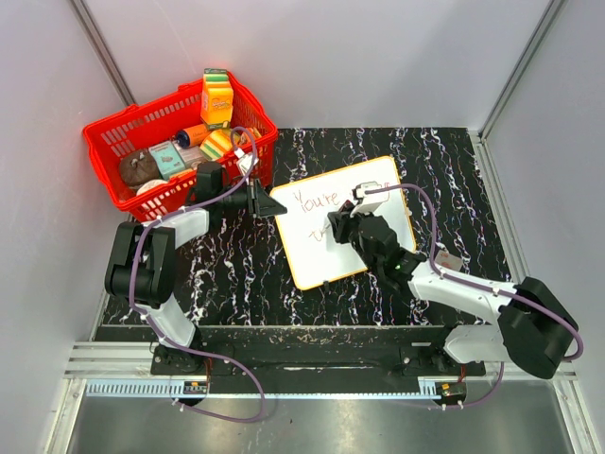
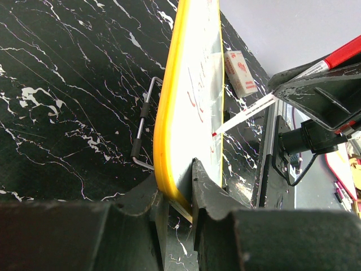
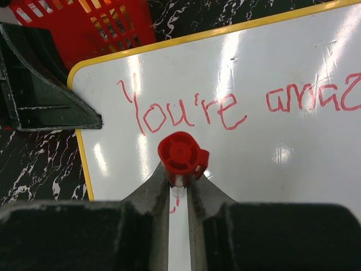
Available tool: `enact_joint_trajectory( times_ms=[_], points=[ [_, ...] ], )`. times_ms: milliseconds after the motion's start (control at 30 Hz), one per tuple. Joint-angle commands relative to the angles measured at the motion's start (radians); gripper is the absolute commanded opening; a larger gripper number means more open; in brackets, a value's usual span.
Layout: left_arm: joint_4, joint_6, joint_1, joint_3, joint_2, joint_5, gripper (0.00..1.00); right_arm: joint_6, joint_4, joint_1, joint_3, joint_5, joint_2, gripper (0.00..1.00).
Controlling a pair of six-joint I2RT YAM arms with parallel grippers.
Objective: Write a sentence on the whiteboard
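Left gripper (image 1: 270,203) is clamped on the far-left corner of the whiteboard (image 1: 321,255); its wrist view shows both fingers (image 2: 211,197) pinching the yellow rim. Behind it, at the far left of the black marbled table (image 1: 236,274), stands a red basket (image 1: 118,132) of groceries. An orange carton (image 1: 216,99) stands upright inside it, and its label is too small to read.

The whiteboard is tilted up at the table's centre, turned at a slant. The sentence (image 3: 186,113), in red handwriting, reads "You're amaz" in the right wrist view, where the picture's edge cuts off the rest. A small red stroke sits on the line below, mostly hidden behind the fingers.

Right gripper (image 1: 346,227) is closed around a marker (image 3: 181,155), whose red end faces the camera between the fingers. In the left wrist view the marker's (image 2: 248,110) white barrel slants down and its red tip touches the board.

A small white block (image 2: 241,72) with red print lies just beyond the board; its print is unreadable.
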Motion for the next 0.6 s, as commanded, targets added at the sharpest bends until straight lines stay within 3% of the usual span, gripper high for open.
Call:
enact_joint_trajectory(
  times_ms=[0, 567],
  points=[
    [-0.067, 0.215, -0.061, -0.032, 0.041, -0.068, 0.00, -0.023, 0.016, -0.009, 0.054, 0.058, 0.017, 0.00],
    [-0.067, 0.215, -0.061, -0.034, 0.041, -0.070, 0.00, -0.022, -0.011, -0.032, 0.040, 0.051, -0.001, 0.00]
  ],
)
